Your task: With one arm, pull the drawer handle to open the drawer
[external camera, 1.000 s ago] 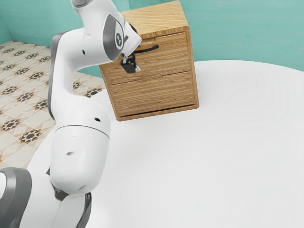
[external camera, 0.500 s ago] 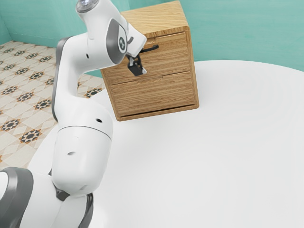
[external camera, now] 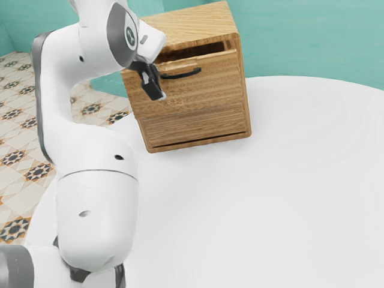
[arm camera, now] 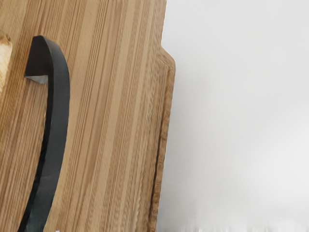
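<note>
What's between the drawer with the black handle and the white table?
A plain lower wooden panel, seen in the exterior view; the drawer sits above it, the table below.

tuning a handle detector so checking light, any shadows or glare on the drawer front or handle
Exterior view: even, soft light on the drawer, a dark shadow in the gap above it and a thin one under the cabinet. Wrist view: the handle is matte black without glare, the table plain bright white.

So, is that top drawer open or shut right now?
Partly open. In the exterior view the front of the top drawer stands out from the cabinet, with a dark gap showing above it.
</note>
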`<control>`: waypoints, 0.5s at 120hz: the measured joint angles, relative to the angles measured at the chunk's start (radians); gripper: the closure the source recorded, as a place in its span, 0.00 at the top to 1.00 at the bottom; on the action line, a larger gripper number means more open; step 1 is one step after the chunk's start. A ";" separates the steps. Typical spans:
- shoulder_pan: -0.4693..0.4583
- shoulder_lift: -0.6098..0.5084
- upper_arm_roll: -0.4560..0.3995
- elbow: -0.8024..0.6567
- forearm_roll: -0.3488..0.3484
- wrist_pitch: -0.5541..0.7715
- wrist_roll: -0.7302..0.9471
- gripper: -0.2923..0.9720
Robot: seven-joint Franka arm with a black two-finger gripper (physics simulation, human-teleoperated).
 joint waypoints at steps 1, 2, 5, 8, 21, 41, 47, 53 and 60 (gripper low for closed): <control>-0.023 -0.001 0.023 -0.021 0.006 -0.022 -0.001 0.61; -0.041 -0.001 0.049 -0.042 0.014 -0.045 -0.002 0.56; -0.080 -0.001 0.146 -0.092 0.041 -0.117 -0.005 0.59; -0.110 -0.001 0.267 -0.119 0.066 -0.193 -0.007 0.62; -0.167 -0.004 0.626 -0.133 0.134 -0.489 -0.013 0.69; -0.595 -0.441 0.327 -0.063 0.464 -0.619 -0.054 0.74; -0.739 -0.710 0.076 -0.027 0.715 -0.600 -0.104 0.75; -0.811 -0.863 -0.114 -0.014 0.932 -0.583 -0.163 0.75; -0.849 -0.917 -0.217 -0.013 1.096 -0.564 -0.229 0.76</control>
